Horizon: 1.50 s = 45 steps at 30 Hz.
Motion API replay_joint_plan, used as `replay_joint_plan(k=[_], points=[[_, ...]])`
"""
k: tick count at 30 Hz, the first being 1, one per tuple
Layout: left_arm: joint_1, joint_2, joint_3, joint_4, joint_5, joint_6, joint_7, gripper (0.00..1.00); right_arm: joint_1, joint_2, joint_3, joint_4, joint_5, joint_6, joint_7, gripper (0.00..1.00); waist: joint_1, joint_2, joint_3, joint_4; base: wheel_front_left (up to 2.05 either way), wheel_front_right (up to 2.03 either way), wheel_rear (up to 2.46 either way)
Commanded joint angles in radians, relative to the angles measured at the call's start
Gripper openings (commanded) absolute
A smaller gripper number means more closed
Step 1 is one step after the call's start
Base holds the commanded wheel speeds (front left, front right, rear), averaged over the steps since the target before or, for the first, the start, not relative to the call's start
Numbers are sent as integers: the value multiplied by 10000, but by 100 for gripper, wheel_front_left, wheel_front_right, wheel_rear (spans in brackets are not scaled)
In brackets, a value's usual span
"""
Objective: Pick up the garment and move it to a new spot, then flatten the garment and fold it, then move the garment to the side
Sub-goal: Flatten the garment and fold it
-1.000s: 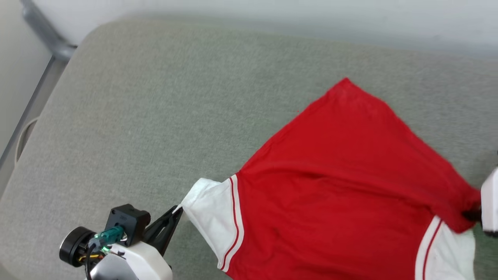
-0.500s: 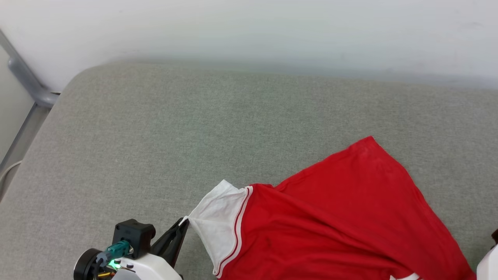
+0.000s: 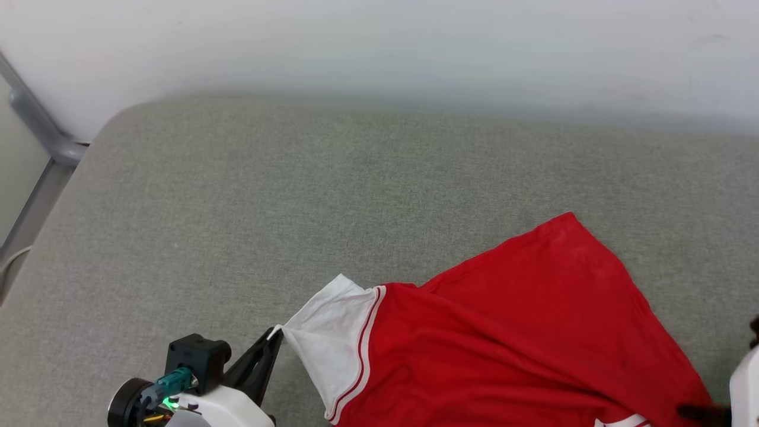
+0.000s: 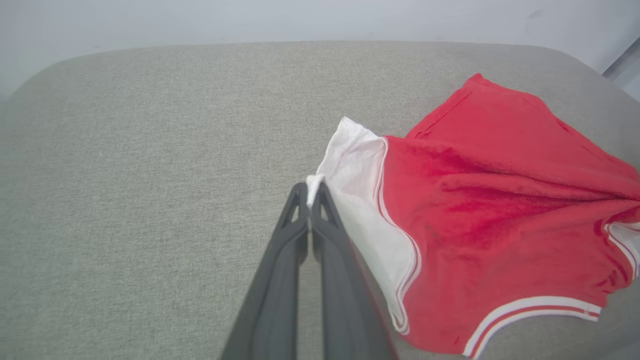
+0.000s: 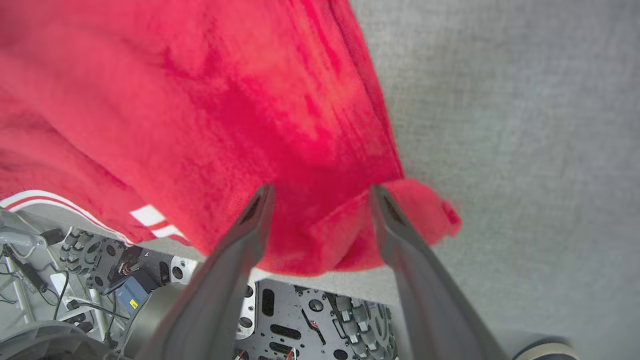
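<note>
The garment (image 3: pixel 504 332) is a red shirt with white sleeves, spread back side up on the grey cushion, and no lettering shows. My left gripper (image 3: pixel 274 333) is shut on the tip of the white sleeve (image 4: pixel 350 165), fingers pressed together (image 4: pixel 311 187). At the lower right, my right gripper (image 3: pixel 697 410) sits at the red hem. In the right wrist view its fingers (image 5: pixel 320 192) stand wide apart, with a bunched red fold (image 5: pixel 340 235) lying between them. The rest of the garment (image 5: pixel 200 100) stretches away from that fold.
The grey cushion (image 3: pixel 296 196) stretches wide to the left and back of the shirt. A pale wall runs along its far edge, and a grey metal pipe (image 3: pixel 35 118) stands at the far left. The robot's base (image 5: pixel 300 320) shows below the cushion's edge.
The head camera tilted up, so the whole scene sits lower. The right gripper, pulling the red hem taut a second ago, now stands open at it. The left gripper keeps its hold.
</note>
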Motion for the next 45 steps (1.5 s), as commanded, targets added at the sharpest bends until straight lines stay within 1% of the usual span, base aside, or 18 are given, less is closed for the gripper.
replay_joint_plan(k=[1, 6, 10, 13, 20, 27, 33, 42, 43, 44, 45], points=[[-32, 70, 23, -67, 42, 6, -57, 0, -393, -187, 126, -295, 95, -8, 37, 100, 1, -1, 122, 84, 0, 0, 0], [-168, 130, -65, -209, 164, -59, -81, 0, -1355, -448, 408, -1070, 255, -8, 399, 100, 1, -1, 507, 331, 0, 0, 0], [-361, 93, -208, -298, 261, -130, -88, 0, -2225, -330, 608, -1378, 185, -8, 691, 100, 1, -1, 898, 616, 0, 0, 0], [-544, 32, -289, -281, 316, -177, -130, 0, -2990, -237, 873, -1291, -133, -8, 908, 100, 1, -1, 1234, 884, 0, 0, 0], [-1098, -247, -516, -35, 364, -417, -320, 0, -4546, -334, 1290, -370, -936, -8, 1074, 100, 1, -1, 2103, 1639, 0, 0, 0], [-1461, -448, -640, 286, 358, -553, -561, 0, -5694, -583, 1510, 884, -1561, -8, 734, 100, 1, -1, 2736, 2278, 0, 0, 0], [-1738, -586, -748, 474, 366, -664, -706, 0, -6111, -741, 1713, 1779, -1880, -8, 370, 100, 1, -1, 3040, 2640, 0, 0, 0], [-1920, -692, -848, 681, 337, -686, -841, 0, -5908, -724, 2310, 2793, -1937, -8, 60, 100, 1, -1, 3194, 2867, 0, 0, 0], [-1939, -699, -859, 698, 336, -688, -839, 0, -5860, -716, 2398, 2849, -1887, -8, 17, 49, 1, -1, 3196, 2877, 0, 0, 0], [-1945, -701, -862, 716, 328, -691, -849, 0, -5835, -707, 2450, 2900, -1860, -8, -37, 7, 1, -1, 3194, 2882, 0, 0, 0], [-1949, -704, -862, 743, 319, -689, -859, 0, -5821, -712, 2510, 2952, -1823, -8, -104, 0, 1, -1, 3189, 2883, 0, 0, 0]])
